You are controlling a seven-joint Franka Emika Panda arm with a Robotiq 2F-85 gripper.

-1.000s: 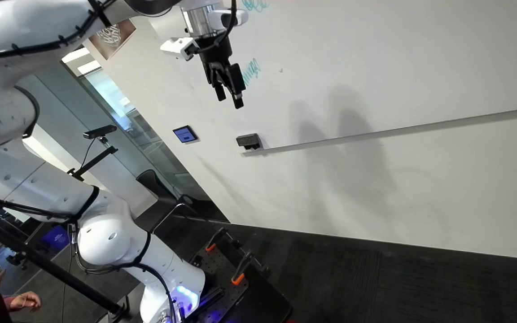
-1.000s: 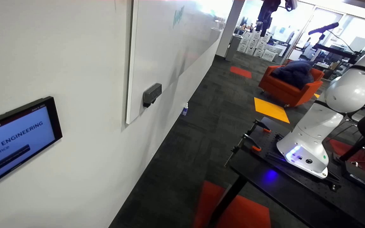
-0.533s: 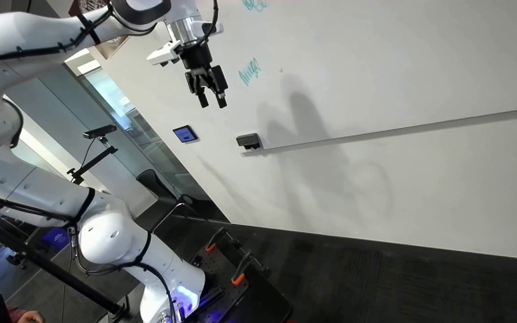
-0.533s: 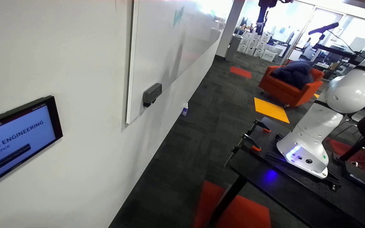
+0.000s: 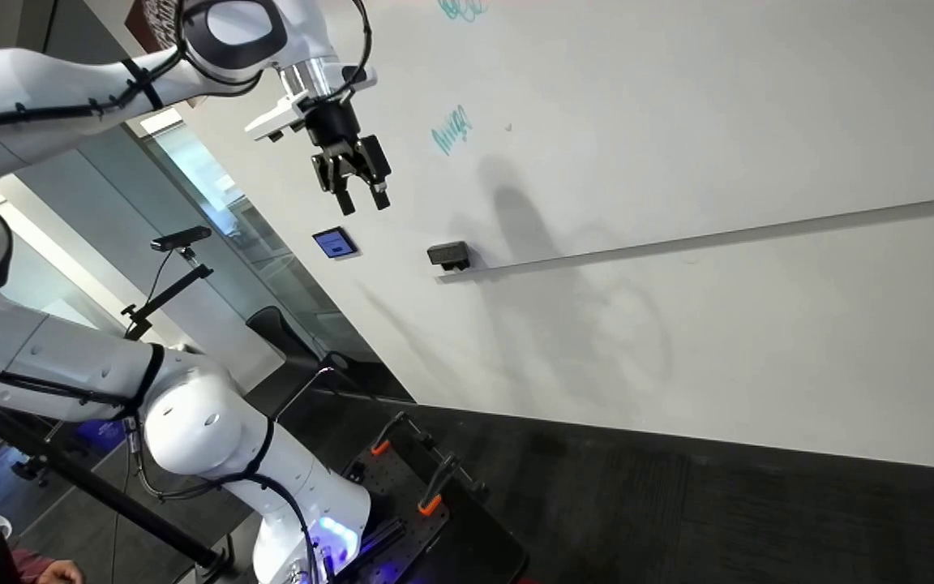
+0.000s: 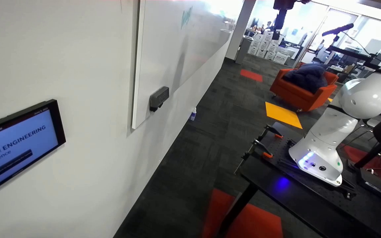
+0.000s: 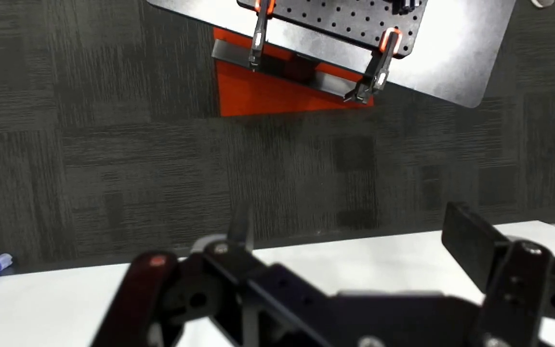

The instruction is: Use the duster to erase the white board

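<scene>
At the white board (image 5: 718, 105), by its grey strip (image 5: 840, 221), a dark duster (image 5: 449, 254), well apart from widely parted jaws.

White board (image 5: 718, 105), teal scribbles (image 5: 452, 130) (dark duster (image 5: 448, 254) at lower corner).

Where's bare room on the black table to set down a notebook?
In an exterior view, the black table is bare between the perforated black plate and its own edge nearest that camera. The plate is crowded: white robot base, two orange-tipped black clamps.
</scene>
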